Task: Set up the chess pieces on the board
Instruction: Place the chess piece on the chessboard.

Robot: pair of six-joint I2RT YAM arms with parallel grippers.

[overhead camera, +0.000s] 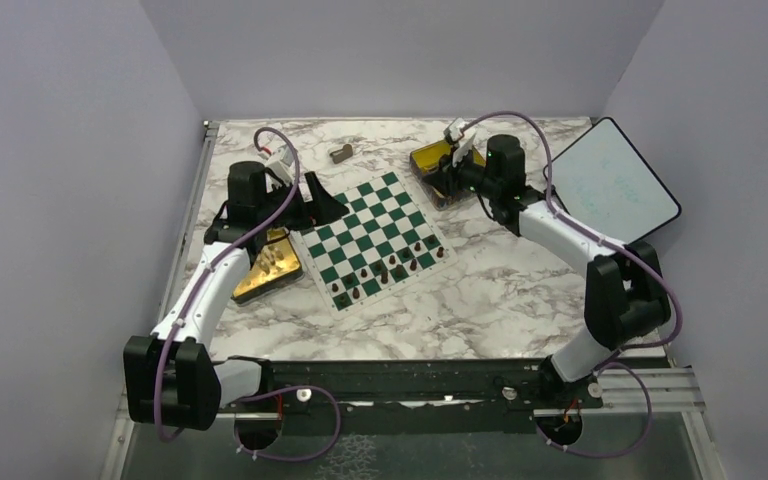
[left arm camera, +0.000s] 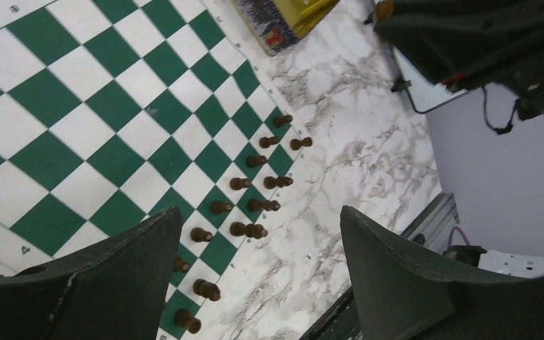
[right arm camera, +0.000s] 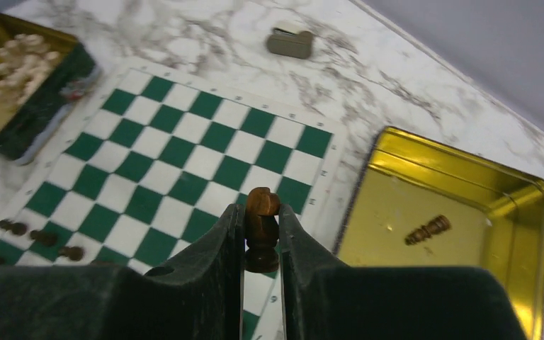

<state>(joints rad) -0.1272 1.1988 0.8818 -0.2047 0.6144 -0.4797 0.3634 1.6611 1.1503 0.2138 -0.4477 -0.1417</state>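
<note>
The green and white board (overhead camera: 375,235) lies at the table's middle. Several dark brown chess pieces (overhead camera: 390,268) stand in two rows along its near edge, also seen in the left wrist view (left arm camera: 248,183). My left gripper (left arm camera: 262,212) hangs open over the board's (left arm camera: 78,127) left side with nothing between its fingers. My right gripper (right arm camera: 261,212) is shut on a dark brown knight-like piece (right arm camera: 261,230), held upright above the board's far right corner (right arm camera: 304,142). One more dark piece (right arm camera: 427,229) lies flat in the gold tin (right arm camera: 460,152) beside it.
A second gold tin (overhead camera: 245,285) holding pale pieces sits left of the board. A grey-tan block (overhead camera: 340,153) lies behind the board. A white panel with a black rim (overhead camera: 615,180) leans at the far right. Grey walls close in three sides.
</note>
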